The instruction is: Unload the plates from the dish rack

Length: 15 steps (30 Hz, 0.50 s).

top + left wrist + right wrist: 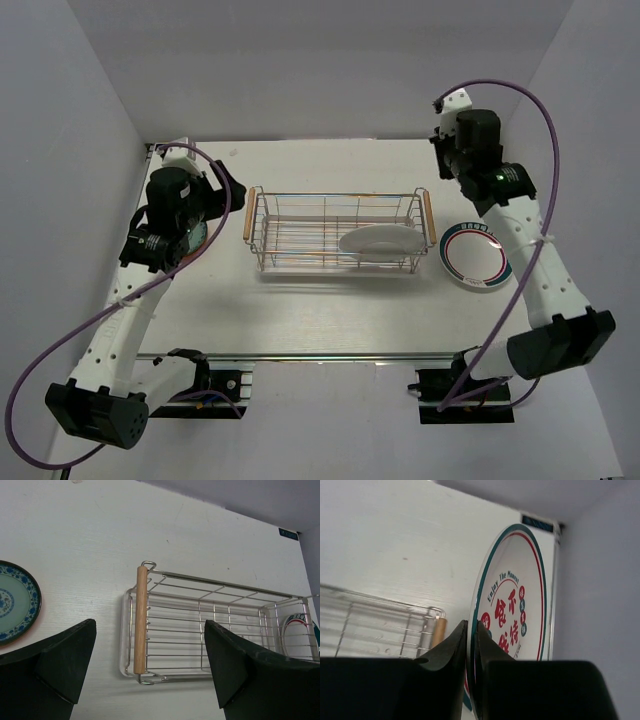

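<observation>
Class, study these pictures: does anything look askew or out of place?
Yes: the white plate at the right end of the dish rack lies slumped at a slant instead of standing on edge.

One white plate (380,241) lies, perhaps tilted, in the dish rack (300,232); green-rimmed plate (476,256) beside it.

White table (300,310) enclosed by pale walls (330,60), small dark label (537,523) at its far corner.
</observation>
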Motion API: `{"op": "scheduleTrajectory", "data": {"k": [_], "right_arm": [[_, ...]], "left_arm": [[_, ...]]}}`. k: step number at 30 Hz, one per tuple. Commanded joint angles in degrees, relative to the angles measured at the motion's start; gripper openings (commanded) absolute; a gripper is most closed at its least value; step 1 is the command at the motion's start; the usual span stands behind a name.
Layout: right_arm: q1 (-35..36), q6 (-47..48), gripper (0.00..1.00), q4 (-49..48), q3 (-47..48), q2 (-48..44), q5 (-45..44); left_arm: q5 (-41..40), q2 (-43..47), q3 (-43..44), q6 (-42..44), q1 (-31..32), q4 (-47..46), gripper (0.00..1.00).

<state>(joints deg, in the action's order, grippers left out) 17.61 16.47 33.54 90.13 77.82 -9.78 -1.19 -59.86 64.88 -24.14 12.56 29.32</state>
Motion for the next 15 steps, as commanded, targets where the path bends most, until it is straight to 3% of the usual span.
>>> {"op": "scheduleTrajectory", "data": {"k": [1,7,15], "right_arm": [[-0.38,-20.47,0.00,2.91,0.58,3.72,-27.88],[-1.87,-32.36,0.00,7.86,-6.44,5.67,-31.61],[-3.63,-35.01,0.00,8.03,-8.56,14.71,-28.62]], "left_arm": [[-3.20,1.23,1.74,-1.17,-0.16,-1.02,0.98],[-5.49,2.73,-0.90,-1.35,-0.16,-1.20,0.98],[-5.14,1.76,-2.04,-1.17,-0.16,-1.20,0.98]]}}
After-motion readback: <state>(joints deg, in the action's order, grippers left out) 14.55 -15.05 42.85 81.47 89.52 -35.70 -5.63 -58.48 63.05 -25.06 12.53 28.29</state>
